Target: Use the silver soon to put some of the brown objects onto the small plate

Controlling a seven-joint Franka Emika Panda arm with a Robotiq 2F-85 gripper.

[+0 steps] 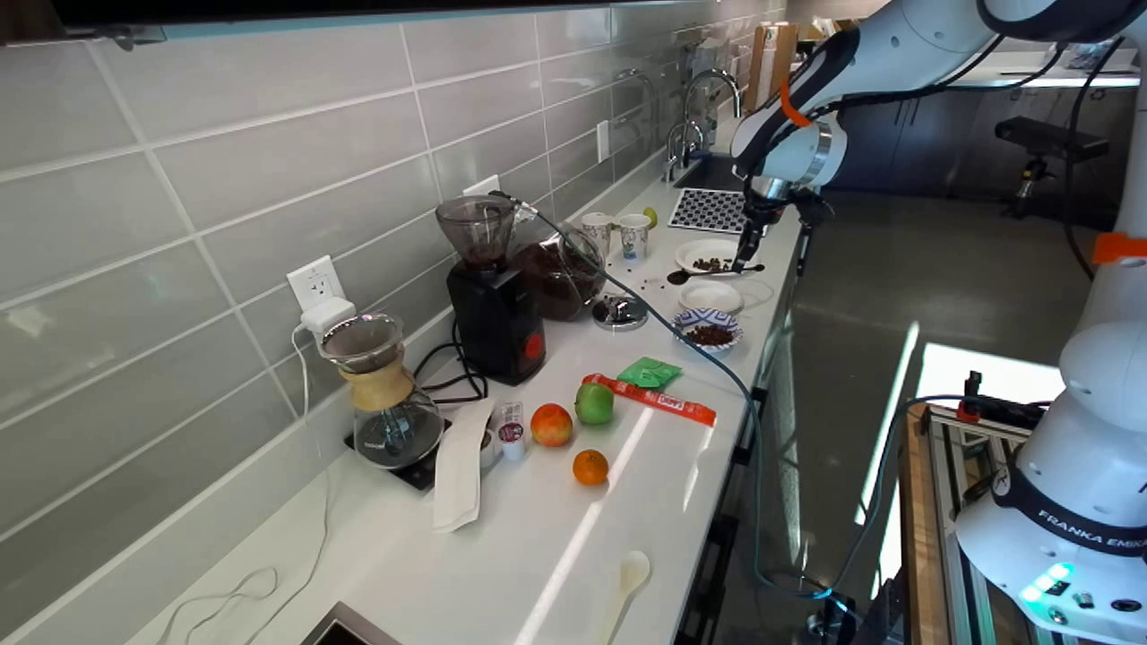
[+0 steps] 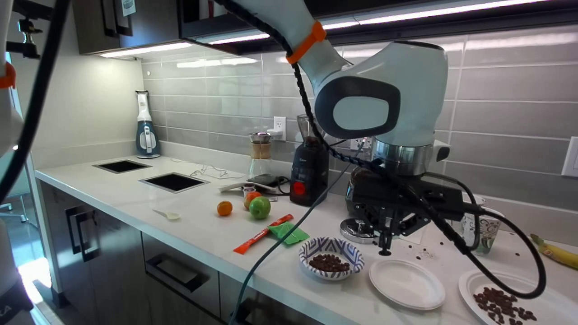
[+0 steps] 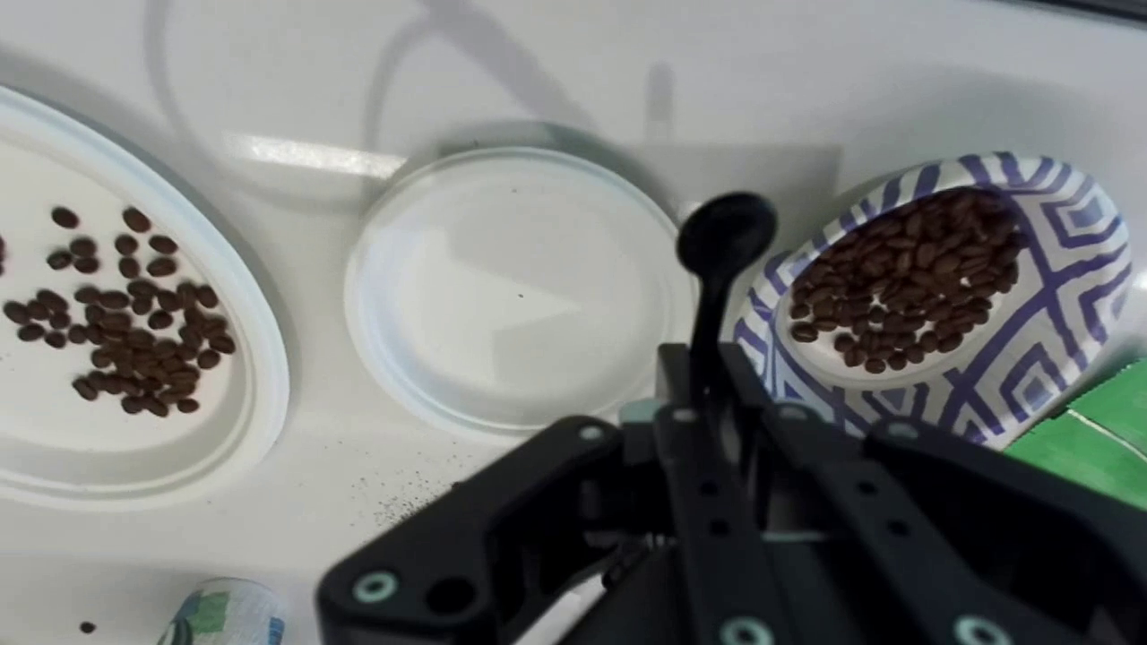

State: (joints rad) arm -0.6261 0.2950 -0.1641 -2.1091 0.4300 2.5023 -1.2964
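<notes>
I pinch the dark spoon [image 3: 716, 279] between my fingers [image 3: 742, 374], its long axis toward the front edge of the counter [image 3: 851, 72], its round end, seen from the wrist, between the small plate [image 3: 502, 358] and patterned bowl [image 3: 1039, 322], so reaching its brown beans [image 3: 905, 278] likely means shifting bowlward.

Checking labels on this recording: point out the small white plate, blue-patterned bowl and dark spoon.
Small white plate [image 3: 538, 269]: wrist view, on its flat middle.
Blue-patterned bowl [image 2: 329, 245]: in an exterior view, on its inner wall.
Dark spoon [image 3: 727, 235]: wrist view, on its rounded end.
</notes>
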